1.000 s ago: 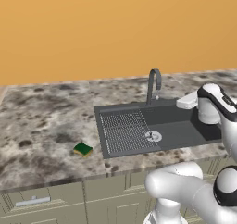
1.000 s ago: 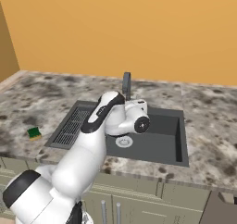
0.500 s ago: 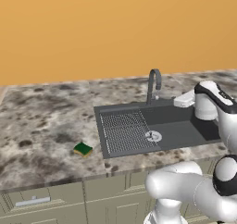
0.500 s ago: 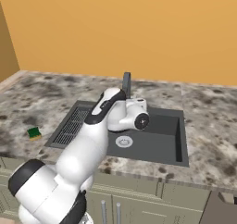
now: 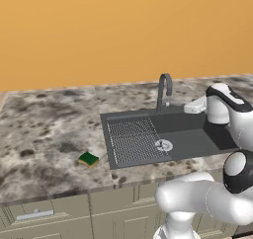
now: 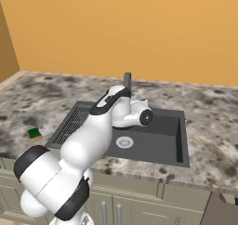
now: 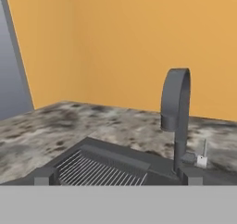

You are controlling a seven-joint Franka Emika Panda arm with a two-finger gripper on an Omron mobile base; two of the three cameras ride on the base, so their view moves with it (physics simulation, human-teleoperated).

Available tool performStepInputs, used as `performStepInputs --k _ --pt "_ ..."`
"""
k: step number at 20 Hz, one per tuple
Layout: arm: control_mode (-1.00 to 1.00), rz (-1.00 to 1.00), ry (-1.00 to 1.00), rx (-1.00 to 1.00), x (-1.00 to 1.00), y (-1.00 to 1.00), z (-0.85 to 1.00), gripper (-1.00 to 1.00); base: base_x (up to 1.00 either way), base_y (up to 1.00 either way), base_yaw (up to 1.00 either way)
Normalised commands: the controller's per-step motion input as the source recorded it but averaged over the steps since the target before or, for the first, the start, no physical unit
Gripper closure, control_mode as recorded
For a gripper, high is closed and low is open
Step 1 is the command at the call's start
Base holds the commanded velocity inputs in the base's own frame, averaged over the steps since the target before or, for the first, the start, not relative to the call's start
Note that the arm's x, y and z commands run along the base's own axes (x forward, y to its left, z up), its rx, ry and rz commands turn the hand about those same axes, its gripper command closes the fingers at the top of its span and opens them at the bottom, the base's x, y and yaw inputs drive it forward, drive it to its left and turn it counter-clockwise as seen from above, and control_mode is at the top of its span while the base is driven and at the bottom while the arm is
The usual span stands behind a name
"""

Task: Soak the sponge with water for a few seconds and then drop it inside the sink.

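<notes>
The claw [image 7: 118,177] hangs over the sink [image 5: 197,141], fingers spread wide with nothing between them, pointing toward the faucet [image 7: 176,121]. In the hand view, two dark tips [image 7: 45,176] poke up with the faucet's curved neck between and beyond them. One sink, one basin: bare dark grey with a round silver drain [image 5: 163,144] and the ribbed drainboard [image 5: 131,139] alongside, nothing lying in it. One sponge [image 5: 88,159], green top over yellow, sits flat on the speckled tabletop [image 5: 44,134] just beyond the drainboard end of the sink, well apart from the claw. From the right base view, the sponge [image 6: 34,134] lies near the tabletop's front edge.
</notes>
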Motion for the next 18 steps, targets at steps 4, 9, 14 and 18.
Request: performStepInputs --k 4,9,14,18 --pt "-1.0 0.03 0.0 0.0 0.08 0.0 -0.19 -1.0 0.0 0.0 0.0" --pt "-1.0 0.04 0.0 0.0 0.09 0.0 -0.13 -1.0 0.0 0.0 0.0" --pt "-1.0 0.03 -0.02 0.0 0.12 0.0 -0.11 -1.0 0.0 0.0 0.0" --pt "-1.0 0.01 -0.04 0.0 0.14 0.0 -0.07 -1.0 0.0 0.0 0.0"
